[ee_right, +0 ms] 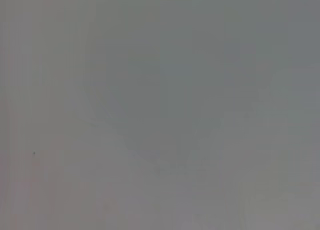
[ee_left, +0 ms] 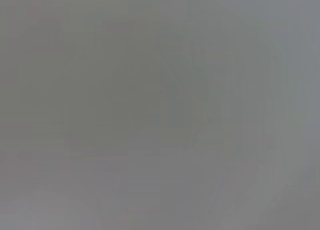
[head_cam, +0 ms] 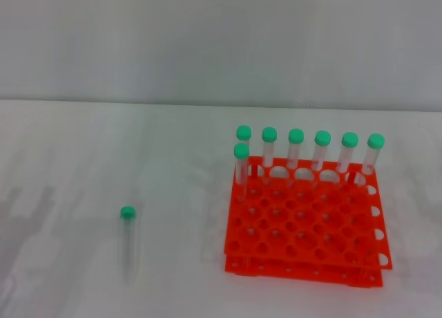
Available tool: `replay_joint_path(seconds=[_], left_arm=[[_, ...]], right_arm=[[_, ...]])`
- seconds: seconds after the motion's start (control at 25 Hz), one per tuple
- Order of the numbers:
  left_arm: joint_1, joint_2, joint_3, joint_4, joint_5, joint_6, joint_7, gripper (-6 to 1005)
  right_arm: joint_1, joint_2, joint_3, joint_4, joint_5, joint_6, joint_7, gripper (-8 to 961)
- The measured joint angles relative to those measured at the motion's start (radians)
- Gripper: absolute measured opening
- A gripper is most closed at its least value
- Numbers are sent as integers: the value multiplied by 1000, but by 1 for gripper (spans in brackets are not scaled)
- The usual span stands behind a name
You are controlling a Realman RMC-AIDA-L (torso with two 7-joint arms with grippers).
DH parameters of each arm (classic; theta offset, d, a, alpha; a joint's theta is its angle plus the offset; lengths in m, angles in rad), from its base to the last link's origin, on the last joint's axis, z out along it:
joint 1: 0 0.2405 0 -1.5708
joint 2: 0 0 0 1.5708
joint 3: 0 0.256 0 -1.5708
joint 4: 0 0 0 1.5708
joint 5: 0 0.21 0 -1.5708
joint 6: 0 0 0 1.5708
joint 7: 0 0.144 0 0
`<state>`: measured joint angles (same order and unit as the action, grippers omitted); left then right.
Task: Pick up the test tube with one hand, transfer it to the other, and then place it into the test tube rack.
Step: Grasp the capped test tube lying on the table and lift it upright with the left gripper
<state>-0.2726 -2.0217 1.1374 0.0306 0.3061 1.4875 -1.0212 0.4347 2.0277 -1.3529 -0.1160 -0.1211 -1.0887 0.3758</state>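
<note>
Test tube lies flat on the white table, green cap away from the robot, well left of the orange test tube rack holding seven capped tubes. Neither claw visible; state unknown.

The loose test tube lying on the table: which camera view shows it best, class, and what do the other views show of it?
The head view. There the test tube lies whole on the white table, green cap pointing away from the robot, left of the test tube rack. Both wrist views show only a featureless grey field, so nothing of the tube. Neither gripper is in view.
</note>
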Motion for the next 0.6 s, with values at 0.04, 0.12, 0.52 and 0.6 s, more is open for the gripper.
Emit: replay_joint_path(seconds=[0.04,0.12,0.52,0.6], left_arm=[[0,13,0,3,20,0,-30,865],[1,40,0,15,70,0,-92,865],[50,140,0,222,323,-15,-444,865],[60,153,-2,283,384,-39,-516,864]], right_arm=[[1,0,0,0,0,1,0,858],[1,-1,0,0,0,1,0,858],[2,-3,0,-1,0,-2,0,858],[1,-4,0,-1,0,-5,0,858]])
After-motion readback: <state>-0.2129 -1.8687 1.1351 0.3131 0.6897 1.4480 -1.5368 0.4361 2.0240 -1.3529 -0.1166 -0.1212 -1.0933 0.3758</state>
